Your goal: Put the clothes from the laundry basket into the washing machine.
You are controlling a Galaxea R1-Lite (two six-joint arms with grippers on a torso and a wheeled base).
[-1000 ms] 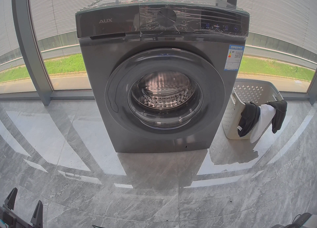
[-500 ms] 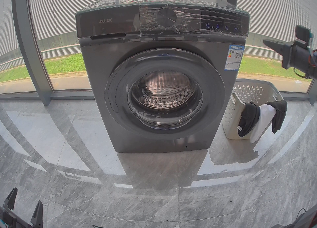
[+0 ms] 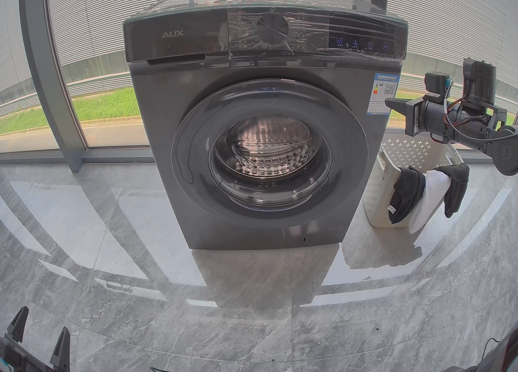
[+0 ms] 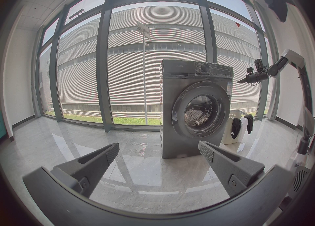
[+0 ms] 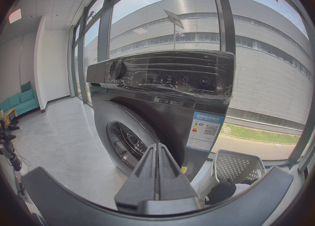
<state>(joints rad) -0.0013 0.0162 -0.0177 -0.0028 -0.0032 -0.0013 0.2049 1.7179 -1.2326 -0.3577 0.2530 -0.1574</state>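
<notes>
Right gripper (image 3: 389, 102): fingers pressed together, nothing between them. Raised in the air beside the upper right of the grey washing machine (image 3: 162, 135), above the white laundry basket (image 3: 377, 195). Draped over the basket's near rim: two black garments (image 3: 406, 195) and a white garment (image 3: 429, 203). Round door (image 3: 270, 154) of the machine closed. Low on the left, left gripper (image 3: 40, 332) spread wide over the marble floor (image 3: 259, 303), well apart from machine and basket.

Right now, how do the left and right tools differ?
The left tool is open wide; the right tool is shut tight. The left tool sits low; the right tool is up high, above the level of the basket, beside the washer. Both hold nothing.
</notes>
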